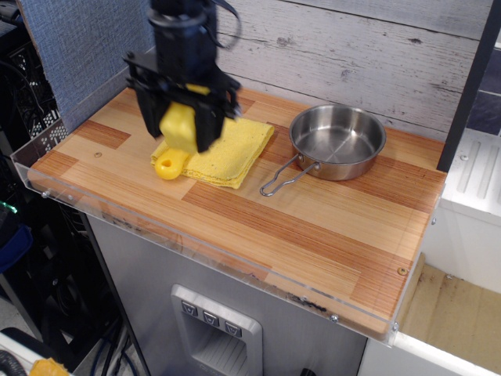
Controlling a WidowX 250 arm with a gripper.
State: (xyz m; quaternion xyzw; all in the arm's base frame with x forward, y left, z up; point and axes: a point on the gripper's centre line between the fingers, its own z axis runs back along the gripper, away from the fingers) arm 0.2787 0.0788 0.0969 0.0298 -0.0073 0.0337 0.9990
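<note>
My black gripper [180, 125] is shut on a yellow block [179, 127] and hangs above the left part of the wooden counter [313, 227]. Right beneath it lies a folded yellow cloth [231, 153]. On that cloth rests a toy knife; only its yellow handle [167, 166] shows, the blade is hidden behind the gripper. A steel pan [338, 141] with a wire handle [283, 178] sits to the right, well apart from the gripper.
A grey plank wall [352, 47] runs behind the counter. A blue-grey panel [78, 47] stands at the left. A clear acrylic lip [196, 251] edges the front and left sides. A dark post [466, 94] rises at the right rear.
</note>
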